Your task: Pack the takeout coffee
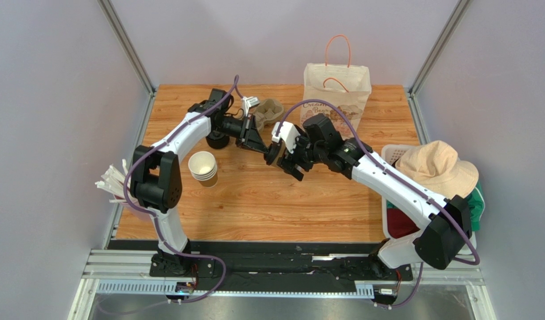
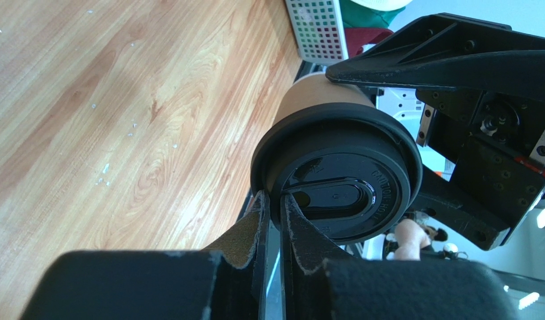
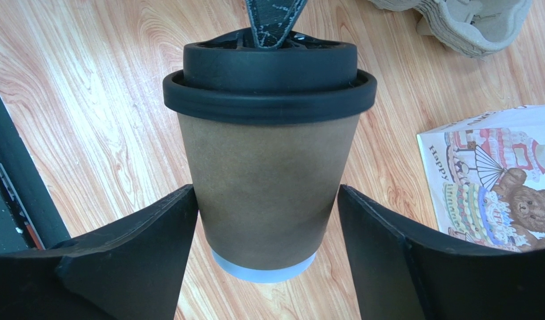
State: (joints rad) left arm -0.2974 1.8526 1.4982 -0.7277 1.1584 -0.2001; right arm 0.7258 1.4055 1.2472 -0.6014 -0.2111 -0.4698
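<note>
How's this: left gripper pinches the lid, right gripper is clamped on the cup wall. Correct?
Yes. The left gripper does pinch the lid, and the right gripper is clamped on the cup wall: the right wrist view shows contact between the cup and each finger.

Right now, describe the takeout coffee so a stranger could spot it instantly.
Find the middle of the wooden table, in front of the paper bag, where both arms meet. The takeout coffee is held there, its lid rim pinched by the left gripper, the right gripper clamped around it. Unlike the stacked cups, it wears a black lid.
</note>
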